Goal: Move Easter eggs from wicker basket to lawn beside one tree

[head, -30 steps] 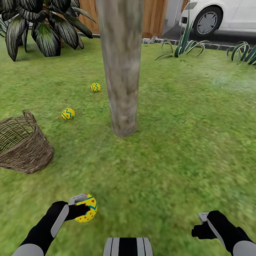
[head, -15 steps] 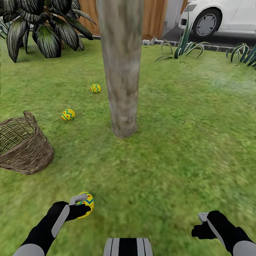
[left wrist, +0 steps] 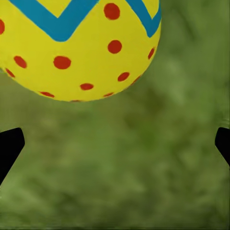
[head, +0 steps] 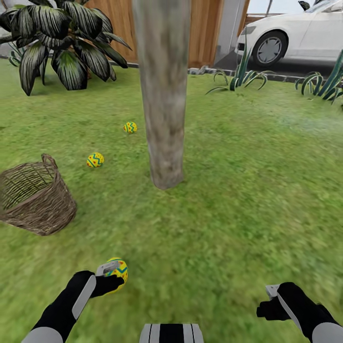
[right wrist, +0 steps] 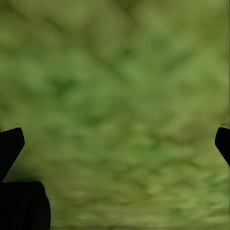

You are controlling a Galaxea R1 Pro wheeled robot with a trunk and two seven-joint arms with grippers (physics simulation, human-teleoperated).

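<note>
Where the lawn (head: 228, 190) fills the head view, we see the tree (head: 163, 90) rising from it just ahead of centre, its trunk bare and mottled grey-brown. Two eggs lie on the grass left of the trunk — a far egg (head: 130, 127) and a near egg (head: 95, 160), apart from each other and both near the tree. The basket (head: 37, 202) stands further left and closer to us, tilted, with nothing visible inside it. At the left gripper (head: 110, 277) we find the third egg (head: 117, 271); in the left wrist view this egg (left wrist: 79, 45) sits off to one side while the two black fingertips (left wrist: 10, 146) stand wide apart with grass between them, so the jaws are spread and grip nothing. The right gripper (head: 269, 301) hovers over bare grass, its fingertips (right wrist: 10, 143) likewise spread and empty. Beyond the tree — a fence (head: 121, 21), a broad-leaved plant (head: 66, 38) and a white car (head: 295, 35).
</note>
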